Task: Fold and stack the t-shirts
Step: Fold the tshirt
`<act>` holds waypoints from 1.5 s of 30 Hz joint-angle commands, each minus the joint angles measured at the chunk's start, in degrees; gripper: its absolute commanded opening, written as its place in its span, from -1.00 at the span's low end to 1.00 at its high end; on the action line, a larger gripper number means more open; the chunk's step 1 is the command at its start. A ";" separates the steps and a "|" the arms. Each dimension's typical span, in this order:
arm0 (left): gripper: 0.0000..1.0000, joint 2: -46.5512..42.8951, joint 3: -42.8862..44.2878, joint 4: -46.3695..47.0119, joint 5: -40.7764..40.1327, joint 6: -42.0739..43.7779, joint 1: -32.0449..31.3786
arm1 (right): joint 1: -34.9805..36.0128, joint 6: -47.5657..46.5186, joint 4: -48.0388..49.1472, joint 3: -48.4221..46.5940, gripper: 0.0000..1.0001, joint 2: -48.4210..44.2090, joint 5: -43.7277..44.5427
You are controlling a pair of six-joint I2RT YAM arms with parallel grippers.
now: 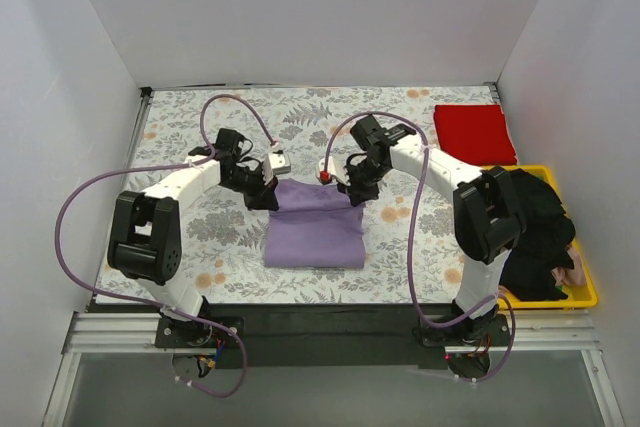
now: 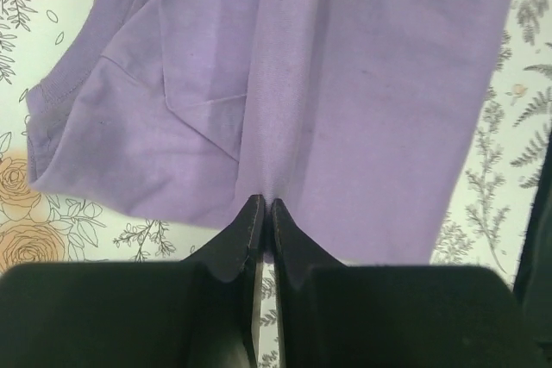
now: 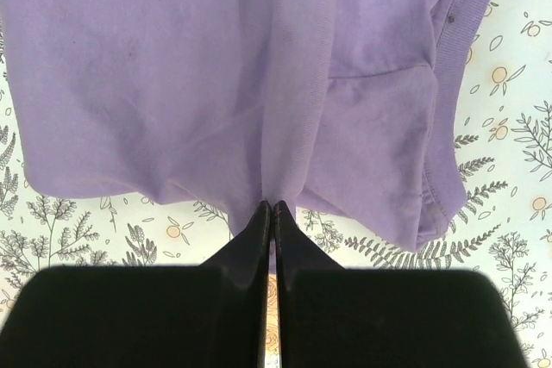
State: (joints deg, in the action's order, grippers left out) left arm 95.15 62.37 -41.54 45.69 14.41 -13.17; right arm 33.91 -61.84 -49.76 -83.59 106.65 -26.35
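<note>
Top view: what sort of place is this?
Likely a lab test cell: plain white walls box in the tablecloth; left arm and right arm bolt to a metal rail.

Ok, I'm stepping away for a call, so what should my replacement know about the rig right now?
The left gripper is shut on a raised crease across the lavender t-shirt, at its left end.
The right gripper is shut on the same crease, at the right end.
The red t-shirt lies folded at the table's far right.
Done: red folded, lavender partly folded.
Left: finish folding the lavender one, then stack the two.
</note>
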 commanded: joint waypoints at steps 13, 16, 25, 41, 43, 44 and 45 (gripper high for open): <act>-1.00 11.27 15.32 3.38 1.51 -2.02 3.24 | -4.29 -2.23 -2.27 -19.14 -0.97 13.31 0.51; -1.00 15.67 16.55 7.34 0.37 -3.42 3.41 | -4.55 -2.67 -2.19 -20.56 -0.97 17.70 1.12; -1.00 19.29 18.76 8.41 1.76 -6.42 3.33 | -6.14 -2.14 0.28 -21.17 -0.97 21.14 3.67; 0.00 12.24 16.90 13.50 9.94 -5.36 2.19 | -12.02 21.39 -2.89 -35.36 -0.20 19.62 -15.79; -0.01 14.00 17.61 15.87 10.12 -4.84 0.87 | -14.48 29.91 -2.80 -40.31 -0.28 22.62 -19.95; -0.02 15.31 18.22 18.22 10.12 -5.44 0.34 | -15.10 32.03 -2.45 -43.29 -0.39 25.51 -22.23; -0.02 15.32 18.57 19.64 10.03 -5.80 -0.19 | -15.28 34.14 -2.36 -43.93 -0.43 26.75 -23.39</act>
State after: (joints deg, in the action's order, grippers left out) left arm 110.63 78.63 -27.92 52.73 8.64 -11.29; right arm 20.95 -40.14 -52.27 -122.80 129.08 -39.83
